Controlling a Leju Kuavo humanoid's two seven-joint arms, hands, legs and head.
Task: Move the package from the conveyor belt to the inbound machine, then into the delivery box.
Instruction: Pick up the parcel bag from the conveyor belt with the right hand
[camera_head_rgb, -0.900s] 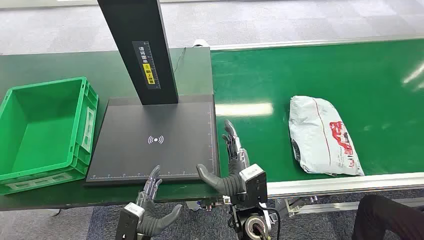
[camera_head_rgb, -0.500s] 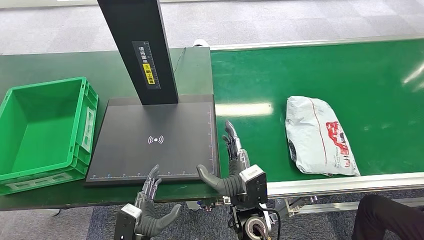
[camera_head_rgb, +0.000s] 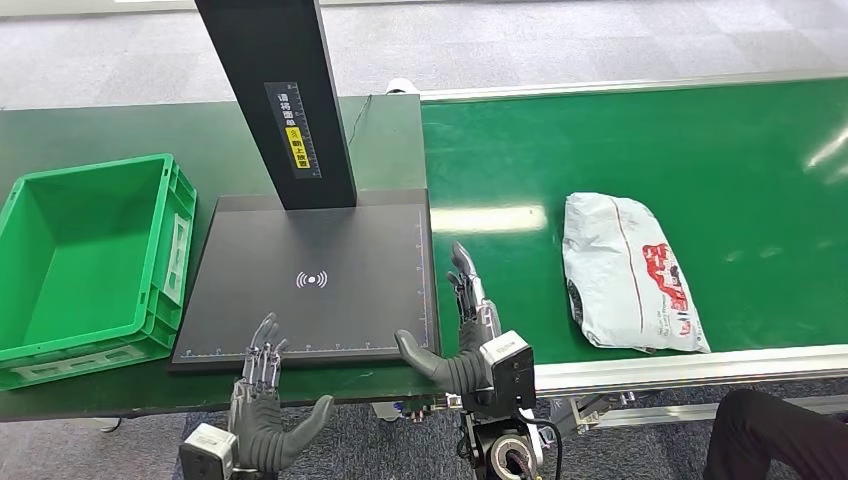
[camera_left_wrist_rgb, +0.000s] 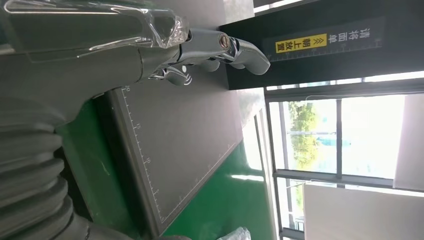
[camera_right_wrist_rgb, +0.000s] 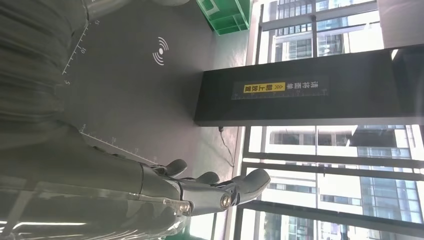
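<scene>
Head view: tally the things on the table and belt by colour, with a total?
Green: 1, the bin
Black: 1, the scanner
White: 1, the package
Total: 3

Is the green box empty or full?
Empty. The green box shows only its bare green floor and walls in the head view.

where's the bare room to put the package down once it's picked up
The dark square scanner plate is bare from its wave mark to its edges; only the black post stands at its far edge. The green plastic crate beside it holds nothing. Crowded: the plate's near edge, where the left hand and right hand hover, both open.
</scene>
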